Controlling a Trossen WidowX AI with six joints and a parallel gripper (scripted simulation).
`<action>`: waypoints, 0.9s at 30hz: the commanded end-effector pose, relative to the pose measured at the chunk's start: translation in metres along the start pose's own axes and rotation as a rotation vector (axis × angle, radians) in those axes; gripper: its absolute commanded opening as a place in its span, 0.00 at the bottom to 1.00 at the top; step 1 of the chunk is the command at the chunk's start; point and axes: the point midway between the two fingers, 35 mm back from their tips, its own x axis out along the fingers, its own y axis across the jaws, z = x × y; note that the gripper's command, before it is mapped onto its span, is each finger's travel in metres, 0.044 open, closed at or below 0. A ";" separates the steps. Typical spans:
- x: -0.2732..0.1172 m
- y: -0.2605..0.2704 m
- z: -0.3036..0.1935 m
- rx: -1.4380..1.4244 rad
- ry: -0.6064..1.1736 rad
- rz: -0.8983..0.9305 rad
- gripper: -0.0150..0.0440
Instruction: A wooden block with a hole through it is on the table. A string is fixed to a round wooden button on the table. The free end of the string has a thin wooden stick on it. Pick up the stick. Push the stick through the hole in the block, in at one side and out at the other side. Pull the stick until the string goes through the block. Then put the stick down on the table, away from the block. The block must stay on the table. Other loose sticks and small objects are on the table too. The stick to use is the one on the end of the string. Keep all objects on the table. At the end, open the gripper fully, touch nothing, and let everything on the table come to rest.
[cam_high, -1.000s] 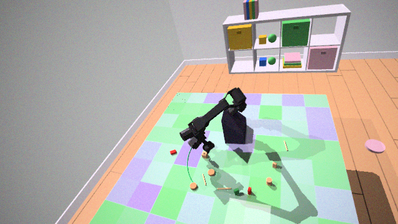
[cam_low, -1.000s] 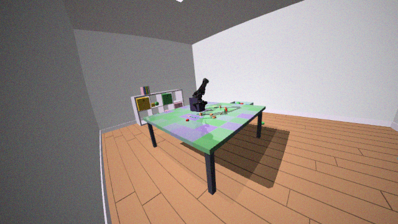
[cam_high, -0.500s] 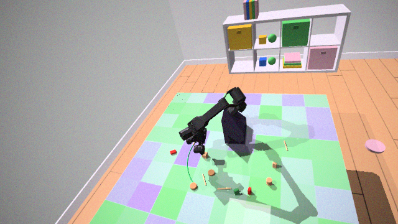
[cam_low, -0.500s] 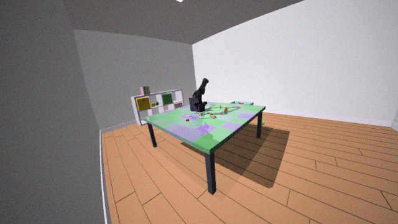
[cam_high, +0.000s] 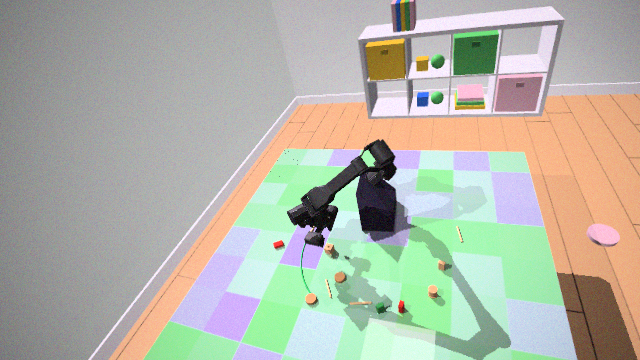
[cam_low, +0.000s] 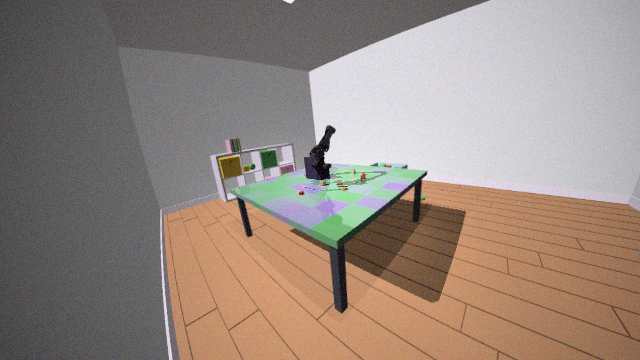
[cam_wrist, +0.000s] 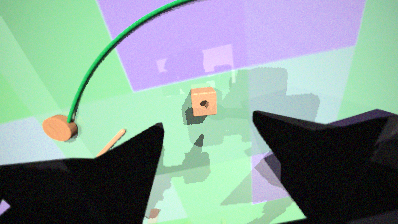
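Observation:
The wooden block (cam_high: 329, 249) (cam_low: 323, 183) (cam_wrist: 204, 102) stands on the table with its dark hole facing the wrist camera. The green string (cam_high: 302, 265) (cam_wrist: 105, 50) curves from the round wooden button (cam_high: 311, 299) (cam_low: 344, 188) (cam_wrist: 60, 128) toward the gripper's side of the table, and leaves the wrist view at the top edge. Its stick is out of the wrist view and mostly hidden by the gripper in the top view; a thin pale stick (cam_low: 304, 187) shows small in the exterior view. My gripper (cam_high: 314, 236) (cam_wrist: 208, 121) is open and empty, above the table near the block.
A red block (cam_high: 278, 244) (cam_low: 301, 193) lies left of the gripper. A loose stick (cam_high: 328, 288) (cam_wrist: 111, 142) and a wooden disc (cam_high: 340, 277) lie near the button. Another stick (cam_high: 360, 303), a green block (cam_high: 380, 308) and a red piece (cam_high: 401, 306) lie farther right.

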 end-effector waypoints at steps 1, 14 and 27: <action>0.000 -0.001 0.000 0.021 -0.003 -0.004 0.78; 0.000 -0.001 0.000 0.021 -0.003 -0.004 0.66; 0.017 0.001 0.001 0.021 -0.003 -0.003 0.66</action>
